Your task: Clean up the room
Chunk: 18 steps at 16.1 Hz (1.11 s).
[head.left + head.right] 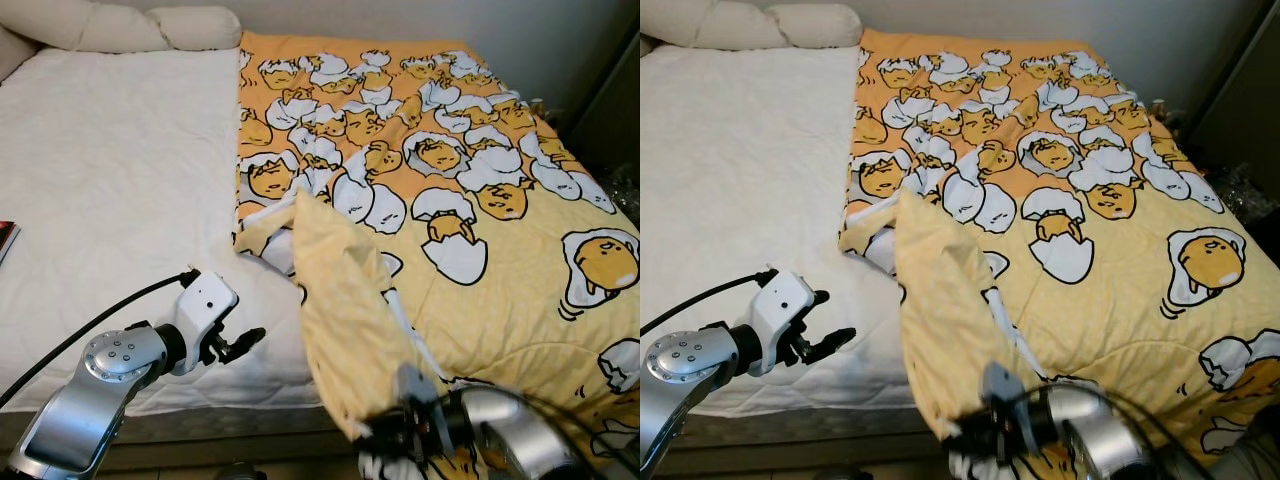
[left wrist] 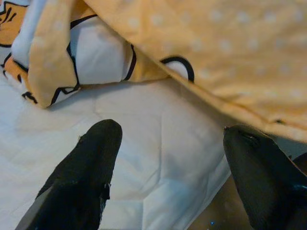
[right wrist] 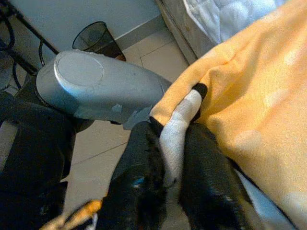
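One right hand [image 3: 173, 143] pinching yellow blanket [image 1: 470, 230] edge

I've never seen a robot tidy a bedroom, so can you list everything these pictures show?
Blanket: one, yellow with cartoon egg prints, spread over the bed's right half, near corner folded back.
Sheet: one, white, covering the bed's left half.
Pillows: two, cream, at the head of the bed.
Wastebasket: one, black mesh, on the tiled floor.
Left claw: black, open, hovering over the sheet's near edge.
Right claw: black, shut on the blanket's edge.
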Motion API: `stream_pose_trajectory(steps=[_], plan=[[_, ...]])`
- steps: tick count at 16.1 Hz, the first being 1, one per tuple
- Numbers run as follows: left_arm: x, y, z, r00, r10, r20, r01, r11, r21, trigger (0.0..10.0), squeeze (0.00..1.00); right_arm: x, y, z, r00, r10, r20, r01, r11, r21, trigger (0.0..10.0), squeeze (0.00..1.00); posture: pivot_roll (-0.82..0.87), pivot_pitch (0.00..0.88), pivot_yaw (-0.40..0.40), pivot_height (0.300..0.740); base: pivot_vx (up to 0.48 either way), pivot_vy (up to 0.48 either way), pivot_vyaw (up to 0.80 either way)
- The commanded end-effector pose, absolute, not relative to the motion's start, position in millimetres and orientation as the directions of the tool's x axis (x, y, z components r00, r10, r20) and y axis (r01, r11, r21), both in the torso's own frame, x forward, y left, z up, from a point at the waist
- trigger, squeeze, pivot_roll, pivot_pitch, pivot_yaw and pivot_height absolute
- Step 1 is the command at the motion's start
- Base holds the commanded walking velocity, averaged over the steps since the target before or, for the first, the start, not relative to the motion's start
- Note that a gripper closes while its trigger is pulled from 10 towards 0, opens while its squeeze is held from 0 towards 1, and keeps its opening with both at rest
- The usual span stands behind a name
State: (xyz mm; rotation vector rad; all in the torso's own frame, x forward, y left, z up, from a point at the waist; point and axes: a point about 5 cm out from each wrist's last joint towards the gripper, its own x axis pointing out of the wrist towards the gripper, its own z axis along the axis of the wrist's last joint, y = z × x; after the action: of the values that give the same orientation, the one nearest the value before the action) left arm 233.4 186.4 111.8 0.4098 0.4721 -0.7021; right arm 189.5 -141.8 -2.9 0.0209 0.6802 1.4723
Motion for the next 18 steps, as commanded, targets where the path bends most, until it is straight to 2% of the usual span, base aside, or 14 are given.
stream_pose_trajectory(steps=[1,3,5,6,7,8,9,10,12,14,15,16,17,18], plan=[[233.0,186.2,111.5,0.662,-0.513,-0.547,0.700,0.685,0.204,10.0,0.00,192.3,-137.0,-0.7,-0.058,0.914,-0.401,-0.915,0.113,0.388,10.0,1.00,0.02,0.000,-0.021,0.740,0.000,0.000,0.00],[232.8,186.3,111.5,0.662,-0.512,-0.547,0.699,0.685,0.206,10.0,0.00,193.4,-129.8,-3.6,-0.067,0.916,-0.397,-0.916,0.101,0.388,10.0,1.00,0.03,0.000,-0.025,0.740,0.000,0.000,0.00],[232.5,186.1,111.4,0.664,-0.511,-0.546,0.698,0.685,0.208,10.0,0.00,200.9,-119.9,-3.3,0.002,0.928,-0.373,-0.935,0.135,0.329,10.0,1.00,0.02,0.000,-0.022,0.740,0.000,0.000,0.00],[232.8,185.8,111.3,0.666,-0.511,-0.543,0.698,0.685,0.211,10.0,0.00,207.0,-116.9,0.8,0.070,0.935,-0.348,-0.942,0.176,0.285,10.0,1.00,0.02,0.000,-0.019,0.740,0.000,0.000,0.00],[234.1,185.3,111.6,0.675,-0.508,-0.535,0.692,0.687,0.222,10.0,0.00,252.7,-122.8,31.3,0.281,0.923,-0.262,-0.921,0.336,0.199,10.0,1.00,0.02,0.000,-0.020,0.740,0.000,0.000,0.00],[236.0,185.2,112.2,0.686,-0.501,-0.528,0.683,0.693,0.231,10.0,0.00,275.4,-125.0,55.3,0.377,0.906,-0.193,-0.898,0.408,0.162,10.0,1.00,0.02,0.000,-0.020,0.740,0.000,0.000,0.00],[237.7,184.5,112.6,0.696,-0.495,-0.520,0.674,0.700,0.236,10.0,0.00,292.8,-125.5,87.0,0.425,0.900,-0.102,-0.890,0.435,0.133,10.0,1.00,0.02,0.000,-0.023,0.740,0.000,0.000,0.00],[237.9,183.3,112.3,0.697,-0.495,-0.518,0.673,0.701,0.236,10.0,0.00,293.3,-122.6,100.0,0.393,0.917,-0.066,-0.908,0.398,0.132,10.0,1.00,0.03,0.000,-0.029,0.740,0.000,0.000,0.00],[241.2,182.6,111.8,0.718,-0.482,-0.502,0.650,0.722,0.237,10.0,0.00,294.8,-121.0,109.2,0.406,0.913,-0.033,-0.904,0.407,0.128,10.0,1.00,0.03,0.000,-0.034,0.740,0.000,0.000,0.00],[251.5,182.7,111.2,0.765,-0.442,-0.470,0.588,0.776,0.227,10.0,0.00,301.7,-123.1,114.1,0.468,0.884,-0.021,-0.877,0.467,0.114,10.0,1.00,0.03,0.000,-0.042,0.740,0.000,0.000,0.00],[263.4,181.7,112.7,0.818,-0.409,-0.406,0.513,0.837,0.191,10.0,0.00,310.9,-128.3,107.5,0.588,0.802,-0.103,-0.800,0.596,0.072,10.0,1.00,0.02,0.000,-0.042,0.740,0.000,0.000,0.00],[269.6,181.3,115.0,0.866,-0.367,-0.340,0.437,0.886,0.156,10.0,0.25,320.7,-136.6,100.6,0.752,0.639,-0.163,-0.646,0.764,0.017,10.0,1.00,0.01,0.000,-0.036,0.740,0.000,0.000,0.00],[270.4,181.5,115.2,0.876,-0.352,-0.330,0.419,0.894,0.160,10.0,0.25,321.9,-137.8,100.3,0.777,0.608,-0.159,-0.616,0.788,0.003,10.0,1.00,0.01,0.000,-0.036,0.740,0.000,0.000,0.00],[272.1,180.8,116.2,0.903,-0.318,-0.290,0.376,0.910,0.174,10.0,0.12,324.1,-139.1,98.1,0.844,0.512,-0.158,-0.514,0.857,0.029,10.0,0.00,0.00,0.000,-0.033,0.740,0.000,0.000,0.00]])
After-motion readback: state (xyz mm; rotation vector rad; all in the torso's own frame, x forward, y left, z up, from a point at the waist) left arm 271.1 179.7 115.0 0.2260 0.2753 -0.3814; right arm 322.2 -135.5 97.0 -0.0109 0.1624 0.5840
